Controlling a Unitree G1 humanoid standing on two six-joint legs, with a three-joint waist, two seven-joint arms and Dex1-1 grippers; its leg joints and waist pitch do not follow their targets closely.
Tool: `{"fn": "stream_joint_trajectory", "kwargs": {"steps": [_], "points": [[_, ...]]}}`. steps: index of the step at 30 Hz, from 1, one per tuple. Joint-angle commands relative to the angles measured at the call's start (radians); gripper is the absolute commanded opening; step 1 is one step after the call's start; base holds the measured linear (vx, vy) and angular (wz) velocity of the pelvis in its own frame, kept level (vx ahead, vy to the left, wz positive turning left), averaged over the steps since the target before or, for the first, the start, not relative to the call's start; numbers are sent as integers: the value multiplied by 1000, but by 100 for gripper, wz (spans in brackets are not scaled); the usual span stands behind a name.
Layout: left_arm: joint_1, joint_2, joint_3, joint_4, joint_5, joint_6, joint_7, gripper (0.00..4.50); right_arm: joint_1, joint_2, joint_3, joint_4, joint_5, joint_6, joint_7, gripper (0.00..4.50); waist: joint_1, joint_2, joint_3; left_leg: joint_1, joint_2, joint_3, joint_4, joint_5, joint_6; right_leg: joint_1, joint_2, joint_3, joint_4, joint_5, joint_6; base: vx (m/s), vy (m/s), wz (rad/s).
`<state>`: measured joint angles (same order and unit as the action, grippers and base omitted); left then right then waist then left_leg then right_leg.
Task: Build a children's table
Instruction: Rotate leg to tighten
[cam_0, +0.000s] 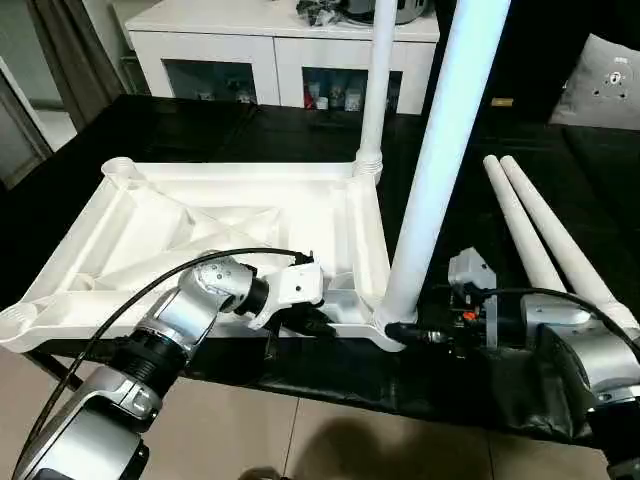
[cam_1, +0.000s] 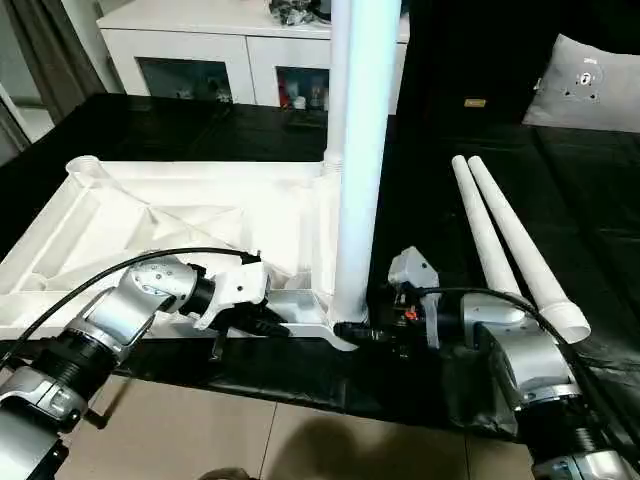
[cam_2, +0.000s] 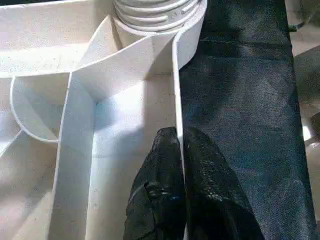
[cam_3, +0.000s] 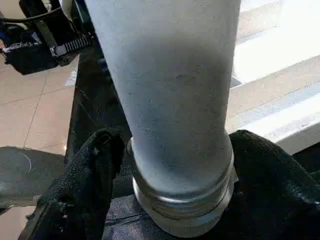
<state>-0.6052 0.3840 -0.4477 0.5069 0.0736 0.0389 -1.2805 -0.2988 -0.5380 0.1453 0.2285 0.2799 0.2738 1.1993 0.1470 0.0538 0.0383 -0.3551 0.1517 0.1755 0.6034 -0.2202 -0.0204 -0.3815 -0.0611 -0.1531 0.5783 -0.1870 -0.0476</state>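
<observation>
Fig.: head views, both wrist views.

Table top (cam_0: 230, 215): white plastic, lying underside up on the black-covered work table (cam_0: 500, 150), ribs and round corner sockets showing. Near edge sits close to the work table's front edge.

Legs: two already standing upright in sockets. Far leg (cam_0: 378, 80) rises from the far right corner; near leg (cam_0: 440, 150) rises from the near right corner w/ its threaded base at the socket. Two spare legs (cam_0: 545, 235) lie side by side, touching, on the black cover to the right of the top, well apart from it.

My left gripper (cam_0: 318, 322): at the top's near rim, just left of the near leg's corner. Wrist view shows my fingers (cam_2: 160, 195) pressed together on the thin rim wall (cam_2: 176, 100), one pad inside, one outside, i.e. pinching the table top's edge.

My right gripper (cam_3: 175, 190): at the base of the near leg, approaching from the right. Black fingers (cam_3: 85, 180) stand on either side of the tube, straddling it just above the threaded collar (cam_3: 182, 207); whether pads press the tube or stand a little off, I can't tell.

Bkgd: white cabinet (cam_0: 280, 50) w/ glass doors behind the work table; grey cushion (cam_0: 605, 85) at far right.
</observation>
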Motion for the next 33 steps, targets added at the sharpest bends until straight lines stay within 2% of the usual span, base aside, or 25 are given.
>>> {"fn": "stream_joint_trajectory", "kwargs": {"steps": [1, 4, 8, 9, 10, 11, 12, 13, 14, 15, 16, 17, 19, 20, 21, 23, 24, 25, 26, 28, 30, 31, 32, 33], "points": [[8, 8, -50, 18, 34, -7, -36, 0, 10, 1, 4, -23, 13, 11, 20, 326, 0, -25, -63, 0, 105, -39, -62, -38, 115, 54, -134, 87, -65, -214, -97, 0, 0, 0], [9, 6, -49, 21, 34, -4, -31, 0, 18, 4, 10, -25, 19, 22, 22, 293, 1, -24, -62, 2, 107, -40, -64, -46, 114, 53, -133, 86, -67, -232, -94, 0, 0, 0], [15, -1, -41, 20, 30, 4, -16, 0, 30, 14, 11, -43, 36, 48, 15, 276, 2, -24, -62, 3, 108, -41, -65, -50, 108, 53, -134, 88, -66, -225, -95, 0, 0, 0], [18, -8, -33, 16, 24, 17, -3, 0, 34, 22, 8, -53, 44, 63, 3, 276, 2, -24, -62, 3, 108, -40, -65, -52, 107, 53, -135, 88, -66, -226, -96, 0, 0, 0], [25, -30, -12, 4, 9, 65, 34, 0, 37, 46, -4, -64, 48, 86, -46, 275, 1, -16, -62, 6, 112, -41, -66, -56, 100, 52, -134, 89, -67, -221, -101, 0, 0, 0], [27, -46, 2, -2, 4, 101, 64, 0, 36, 63, -11, -63, 40, 95, -88, 275, 1, -18, -61, 5, 114, -43, -67, -62, 96, 52, -136, 88, -68, -224, -103, 0, 0, 0], [29, -61, 14, -7, -1, 130, 93, 0, 31, 80, -16, -55, 21, 98, -136, 275, -5, -21, -58, 7, 114, -44, -72, -79, 80, 51, -136, 88, -70, -243, -108, 0, 0, 0], [30, -103, 49, -19, -12, 204, 172, 0, 9, 127, -34, -21, -19, 108, -259, 274, -11, -21, -54, 10, 106, -40, -73, -111, 62, 51, -137, 86, -81, -302, -100, 0, 0, 0], [30, -103, 49, -19, -12, 204, 172, 0, 9, 127, -34, -21, -19, 108, -259, 274, -14, -18, -49, 15, 98, -39, -72, -136, 46, 49, -136, 81, -97, -383, -81, 0, 0, 0], [30, -141, 78, -32, -25, 263, 233, 0, -12, 171, -62, 9, -29, 121, -357, 274, -16, -20, -49, 15, 96, -39, -72, -142, 38, 52, -138, 80, -101, -418, -68, 0, 0, 0], [31, -155, 89, -38, -32, 283, 254, 0, -21, 189, -75, 19, -29, 126, -392, 273, -25, -22, -47, 15, 93, -41, -73, -155, 30, 52, -136, 73, -108, -467, -52, 0, 0, 0], [30, -184, 108, -45, -39, 317, 298, 0, -34, 216, -92, 34, -35, 137, -448, 273, -35, -21, -48, 15, 94, -42, -73, -163, 26, 52, -135, 74, -110, -473, -43, 0, 0, 0], [19, -243, 141, -38, -34, 368, 407, 0, -62, 266, -118, 73, -62, 156, -573, 273, -43, -21, -53, 10, 95, -45, -73, -140, 30, 53, -134, 76, -106, -430, -45, 0, 0, 0], [17, -252, 145, -36, -33, 374, 424, 0, -66, 273, -121, 79, -67, 158, -591, 272, -48, -23, -55, 7, 94, -45, -72, -120, 36, 54, -133, 79, -100, -385, -58, 0, 0, 0], [15, -265, 153, -34, -29, 384, 449, 0, -71, 282, -125, 85, -73, 163, -617, 272, -47, -23, -58, 6, 93, -44, -70, -101, 42, 57, -133, 80, -97, -360, -61, 0, 0, 0], [11, -289, 162, -32, -24, 396, 485, 0, -77, 297, -125, 95, -88, 156, -653, 272, -47, -24, -59, -1, 91, -41, -67, -56, 76, 58, -131, 84, -86, -284, -75, 0, 0, 0], [10, -311, 167, -33, -19, 401, 515, 0, -81, 312, -120, 105, -109, 127, -683, 272, -48, -28, -59, -2, 89, -40, -67, -50, 83, 58, -132, 84, -85, -278, -78, 0, 0, 0], [9, -316, 164, -35, -13, 399, 522, 0, -82, 320, -121, 113, -111, 107, -686, 272, -44, -25, -61, -1, 90, -39, -66, -42, 87, 58, -132, 84, -84, -270, -81, 0, 0, 0], [10, -317, 161, -36, -10, 397, 522, 0, -81, 323, -122, 116, -111, 94, -685, 307, -45, -22, -59, -2, 89, -39, -66, -45, 92, 58, -131, 83, -85, -270, -80, 0, 0, 0], [12, -310, 155, -44, -1, 394, 519, 0, -76, 329, -130, 109, -102, 94, -677, 342, -46, -19, -58, 0, 93, -41, -68, -57, 95, 56, -130, 83, -86, -276, -78, 0, 0, 0], [14, -289, 143, -46, 9, 380, 512, 0, -70, 328, -133, 96, -98, 86, -672, 344, -47, -17, -59, 2, 97, -43, -70, -63, 94, 56, -130, 84, -83, -263, -81, 0, 0, 0], [16, -274, 136, -44, 11, 366, 500, 0, -65, 321, -131, 85, -94, 81, -659, 378, -47, -16, -59, 0, 97, -44, -70, -67, 92, 57, -132, 85, -83, -253, -82, 0, 0, 0], [18, -264, 131, -44, 12, 356, 489, 0, -61, 315, -130, 78, -91, 79, -648, 378, -49, -17, -60, 1, 98, -43, -70, -71, 92, 57, -131, 86, -80, -241, -85, 0, 0, 0], [23, -248, 122, -45, 13, 331, 467, 0, -56, 307, -127, 70, -89, 68, -636, 384, -48, -13, -60, 2, 97, -44, -69, -72, 93, 57, -132, 87, -79, -235, -85, 0, 0, 0]]}}
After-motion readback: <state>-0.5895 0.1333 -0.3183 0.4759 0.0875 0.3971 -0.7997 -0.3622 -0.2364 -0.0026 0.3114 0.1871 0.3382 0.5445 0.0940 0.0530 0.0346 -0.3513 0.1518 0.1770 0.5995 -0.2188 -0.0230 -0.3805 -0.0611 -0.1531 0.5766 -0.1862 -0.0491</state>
